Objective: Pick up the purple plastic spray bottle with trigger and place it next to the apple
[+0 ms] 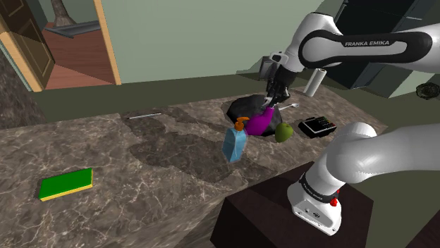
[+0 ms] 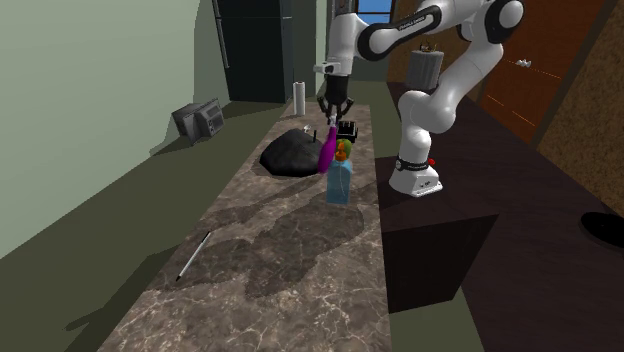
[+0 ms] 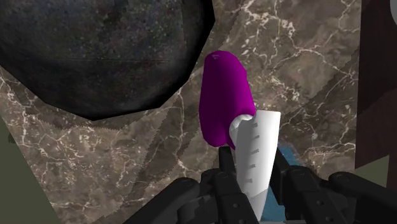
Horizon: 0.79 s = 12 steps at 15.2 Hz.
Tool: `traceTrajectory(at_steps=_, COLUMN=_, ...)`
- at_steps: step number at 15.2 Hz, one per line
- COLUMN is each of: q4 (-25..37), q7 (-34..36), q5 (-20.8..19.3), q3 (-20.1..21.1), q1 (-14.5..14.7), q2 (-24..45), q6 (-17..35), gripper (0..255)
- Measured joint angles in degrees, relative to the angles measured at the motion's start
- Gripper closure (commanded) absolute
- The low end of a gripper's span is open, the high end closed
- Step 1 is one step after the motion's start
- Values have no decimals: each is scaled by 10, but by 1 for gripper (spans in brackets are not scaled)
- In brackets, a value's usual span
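We see the gripper clamped on the white trigger head of the purple spray bottle, with one black finger on either side of it. In the shoulder view the gripper points down from the arm, and the spray bottle hangs tilted beneath it. We cannot tell whether the bottle's base touches the marble counter.

Just beside the bottle, toward the shoulder view's right, sits the green apple. On the bottle's other side, close by, stands a blue soap dispenser with an orange pump. Behind the bottle lies a dark lumpy object.

In the second exterior view the gripper holds the bottle between that dark lump and the dispenser.

Farther out we find a black device past the apple and a white roll standing upright. A thin pen-like stick and a green sponge lie well apart from the rest.
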Motion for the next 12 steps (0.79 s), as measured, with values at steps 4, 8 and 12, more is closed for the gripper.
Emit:
traceTrajectory(at_steps=4, q4=-19, q7=-2, q5=-2, q3=-4, q1=0, q2=8, q6=27, gripper=255)
traceTrajectory(at_steps=8, q4=-23, q7=-2, q5=-2, q3=-4, q1=0, q2=9, q6=32, gripper=255)
traceTrajectory(at_steps=12, q4=-23, q7=-2, q5=-2, q3=-4, q1=0, q2=9, q6=33, gripper=0)
